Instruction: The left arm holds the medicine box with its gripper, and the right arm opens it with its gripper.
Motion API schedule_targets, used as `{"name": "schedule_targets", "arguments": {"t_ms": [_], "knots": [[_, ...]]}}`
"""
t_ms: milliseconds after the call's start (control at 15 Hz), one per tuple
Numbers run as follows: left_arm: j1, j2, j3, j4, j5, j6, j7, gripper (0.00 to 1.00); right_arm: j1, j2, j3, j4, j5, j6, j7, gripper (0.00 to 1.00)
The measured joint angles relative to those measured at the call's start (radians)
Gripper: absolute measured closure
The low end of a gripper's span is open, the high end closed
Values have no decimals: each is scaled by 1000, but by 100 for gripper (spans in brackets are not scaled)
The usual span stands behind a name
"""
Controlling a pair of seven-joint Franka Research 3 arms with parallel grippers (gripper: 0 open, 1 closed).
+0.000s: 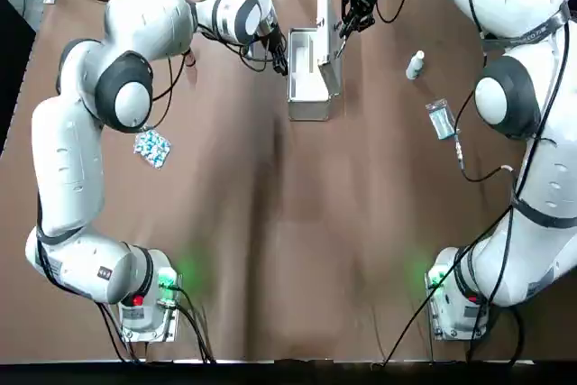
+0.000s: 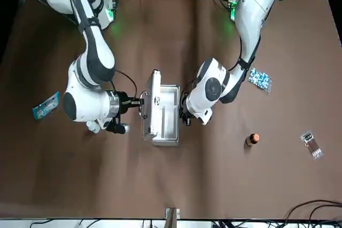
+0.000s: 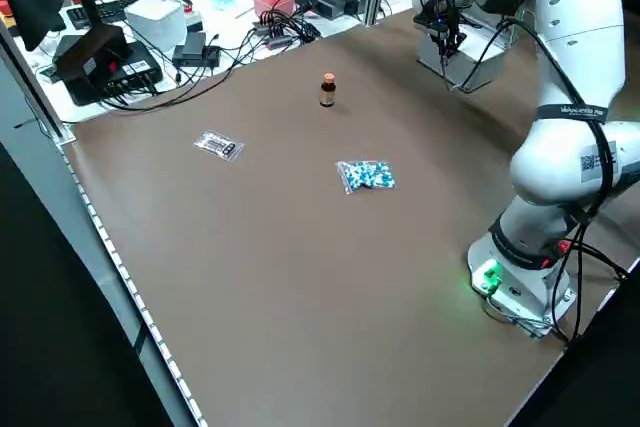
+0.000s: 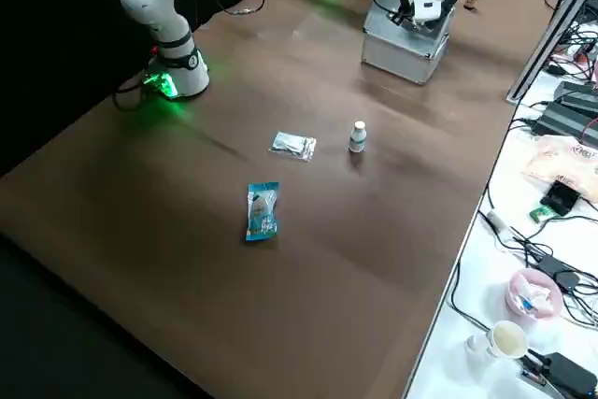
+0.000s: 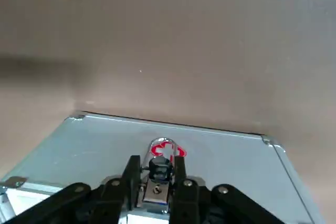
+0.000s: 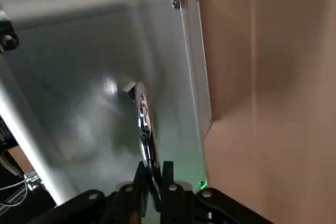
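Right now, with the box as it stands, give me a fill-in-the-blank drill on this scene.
1. The medicine box is ____, not shut.
2. The right pincer is clamped on its upright ____.
3. The left pincer grips the box near a ____ cross.
4. The blue-and-white pill packet lies on the robot's ____ side of the box.

Missing words: open; lid; red; left.
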Motion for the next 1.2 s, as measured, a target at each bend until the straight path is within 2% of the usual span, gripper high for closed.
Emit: {"name": "schedule_targets", "arguments": {"t_ms": [1200], "knots": [[0,0,0,-1,0,1,0,70,-46,-1,-11,-39,-9,-30,-75,86]]}}
